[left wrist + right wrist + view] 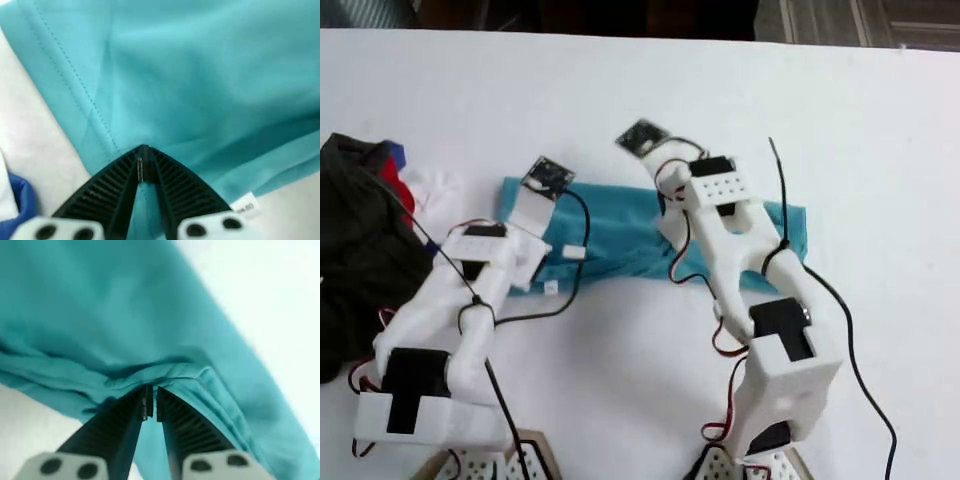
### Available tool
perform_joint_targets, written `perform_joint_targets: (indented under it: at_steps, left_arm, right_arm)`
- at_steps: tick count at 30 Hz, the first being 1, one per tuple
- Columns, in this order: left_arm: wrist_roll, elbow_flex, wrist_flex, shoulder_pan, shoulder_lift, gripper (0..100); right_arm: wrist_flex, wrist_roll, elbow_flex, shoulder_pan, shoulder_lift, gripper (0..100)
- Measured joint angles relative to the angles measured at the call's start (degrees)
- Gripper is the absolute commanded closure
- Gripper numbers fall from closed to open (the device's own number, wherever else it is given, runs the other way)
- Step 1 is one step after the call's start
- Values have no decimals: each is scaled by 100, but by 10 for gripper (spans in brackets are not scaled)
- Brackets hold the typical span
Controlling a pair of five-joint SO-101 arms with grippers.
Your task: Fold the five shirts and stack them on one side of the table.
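Left gripper and right gripper are each clamping jaws together on the teal shirt lying on the table.

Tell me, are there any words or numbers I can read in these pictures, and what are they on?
White tag at the edge of the teal shirt: some dark print, too blurred to read.
Nothing else carries any words, numbers or signs that can be read.

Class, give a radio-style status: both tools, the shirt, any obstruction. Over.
Left tool shut on teal shirt. Right tool shut on it too. Shirt pile beside left arm.
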Motion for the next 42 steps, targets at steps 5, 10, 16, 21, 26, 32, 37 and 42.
perform_joint_targets:
  at_steps: [5, 10, 16, 21, 26, 32, 37, 42]
  left_arm:
    - [9, 0, 0, 0, 0, 974]
    - [9, 0, 0, 0, 0, 974]
    - [9, 0, 0, 0, 0, 974]
    - [9, 0, 0, 0, 0, 974]
    - [9, 0, 0, 0, 0, 974]
    - [9, 0, 0, 0, 0, 974]
    - [9, 0, 0, 0, 0, 974]
    - [9, 0, 0, 0, 0, 974]
  right_arm:
    - [747, -105, -123, 316, -334, 978]
    - [1653, 0, -88, 941, -1530, 978]
    - [1574, 870, 1389, 1688, -2673, 978]
    - [246, 1143, 2725, 2189, -2892, 978]
    - [-985, 1169, 2866, 2259, -2470, 978]
    - [-2207, 1169, 2549, 2286, -1389, 978]
    - [-1741, 1169, 1793, 2286, -1064, 978]
    - [-607, 1169, 1108, 2532, -1538, 978]
